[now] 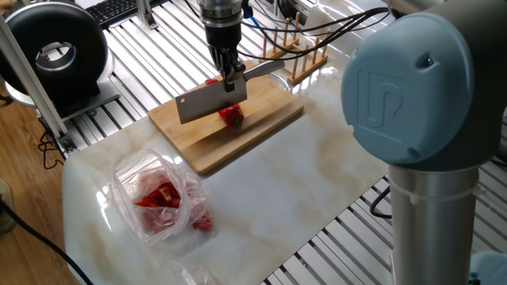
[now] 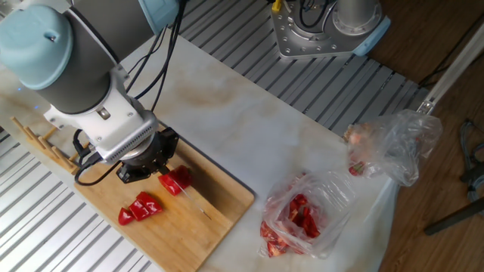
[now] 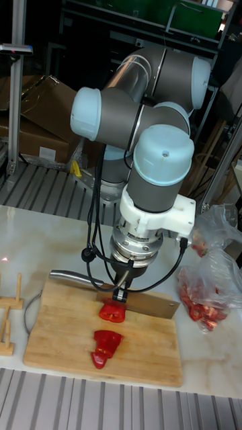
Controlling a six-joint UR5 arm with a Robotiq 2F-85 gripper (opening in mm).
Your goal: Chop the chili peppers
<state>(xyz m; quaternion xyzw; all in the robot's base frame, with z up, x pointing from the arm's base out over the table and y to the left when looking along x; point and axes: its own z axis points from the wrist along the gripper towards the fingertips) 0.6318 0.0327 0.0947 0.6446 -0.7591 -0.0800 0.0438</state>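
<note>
Nearest you in the tall fixed view, the chili peppers (image 3: pixel 104 346) lie as red chunks on the bamboo cutting board (image 3: pixel 54 336), with a second piece (image 3: pixel 112 311) just behind, right at the cleaver (image 3: pixel 151 306). Expect them to be light, glossy and slippery, soft-walled and hollow, so they will likely squash or skid under a slow blade. You do not grip the pepper itself; your hold is on the knife. Judge your cut to land squarely across the piece so it cannot roll.

Behind that, the gripper (image 3: pixel 122 290) is clamped on the cleaver where blade meets handle, with the steel handle (image 3: pixel 70 275) sticking out to one side. The blade hangs edge-down, a little above the board and over the red piece (image 1: pixel 231 115). The wrist points straight down, with the forearm rising steeply above it.

Farther off sit the plastic bag of red pieces (image 2: pixel 302 215) on the marble table (image 2: pixel 249 125), close beside the board, and a wooden rack (image 1: pixel 297 47) beyond the board's far corner.
</note>
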